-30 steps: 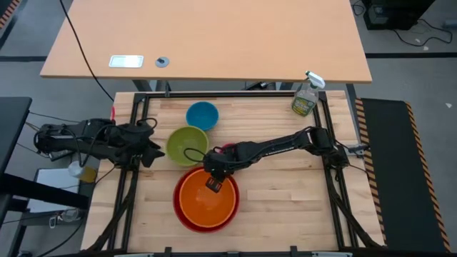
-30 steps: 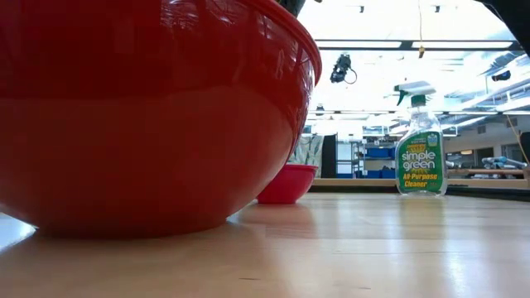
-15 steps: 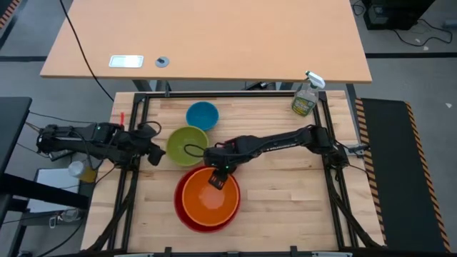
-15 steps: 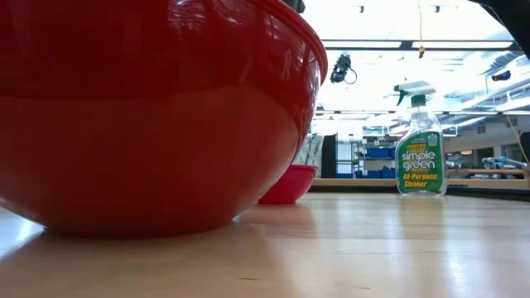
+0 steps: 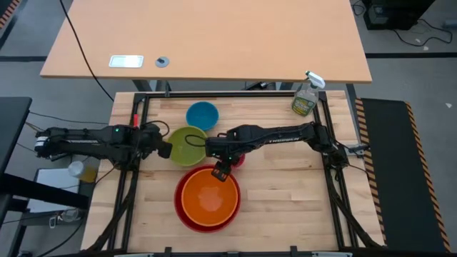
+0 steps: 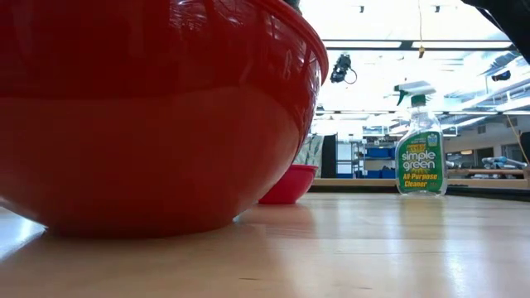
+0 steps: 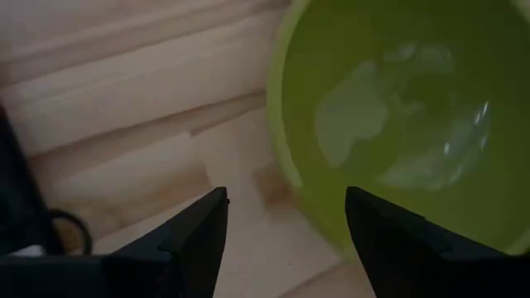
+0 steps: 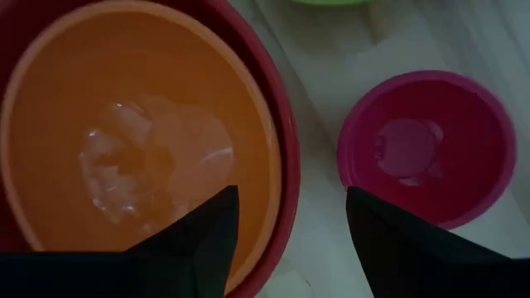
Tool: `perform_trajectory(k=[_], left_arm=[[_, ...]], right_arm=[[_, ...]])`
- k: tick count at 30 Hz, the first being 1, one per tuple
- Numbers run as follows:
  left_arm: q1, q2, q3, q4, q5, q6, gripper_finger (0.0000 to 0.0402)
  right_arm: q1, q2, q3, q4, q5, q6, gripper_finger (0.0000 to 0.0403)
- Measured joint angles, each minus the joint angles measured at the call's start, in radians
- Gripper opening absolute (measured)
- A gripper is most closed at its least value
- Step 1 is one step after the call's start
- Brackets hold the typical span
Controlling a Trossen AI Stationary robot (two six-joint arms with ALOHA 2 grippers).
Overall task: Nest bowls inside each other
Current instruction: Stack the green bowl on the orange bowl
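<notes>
The orange bowl (image 5: 208, 202) sits nested in the red bowl (image 5: 184, 214) at the table's near middle; the red bowl (image 6: 149, 116) rests on its base. The lime green bowl (image 5: 188, 145) stands behind them and the blue bowl (image 5: 202, 116) farther back. The magenta bowl (image 8: 426, 145) stands just right of the green one, half under my right arm. My left gripper (image 5: 166, 148) is open at the green bowl's left rim (image 7: 277, 157), above it. My right gripper (image 5: 223, 171) hangs open over the far rim of the nested bowls (image 8: 281, 165).
A clear spray bottle (image 5: 305, 98) stands at the table's far right corner, also in the low view (image 6: 421, 149). Bare wood lies to the right of the bowls (image 5: 285, 193). A dark frame rail (image 5: 136, 128) runs along the table's left side.
My right gripper has risen from the orange bowl's far rim and drawn back toward the far edge; the orange bowl stays in the red one. My left gripper has reached toward the table's right and come down to the green bowl's left rim.
</notes>
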Motion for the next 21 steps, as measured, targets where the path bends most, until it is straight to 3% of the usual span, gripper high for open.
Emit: perform_trajectory(k=[13, 16, 21], left_arm=[[0.208, -0.001, -0.212, 0.325, 0.225, 0.033, 0.0242], [0.214, -0.001, -0.234, 0.353, 0.271, 0.037, 0.0218], [0.212, -0.001, -0.235, 0.345, 0.278, 0.063, 0.0144]], right_arm=[[0.015, -0.011, 0.156, -0.077, 0.150, -0.062, 0.0228], [0.015, -0.016, 0.156, -0.087, 0.179, -0.063, 0.0228], [0.013, -0.026, 0.156, -0.097, 0.205, -0.069, 0.0228]])
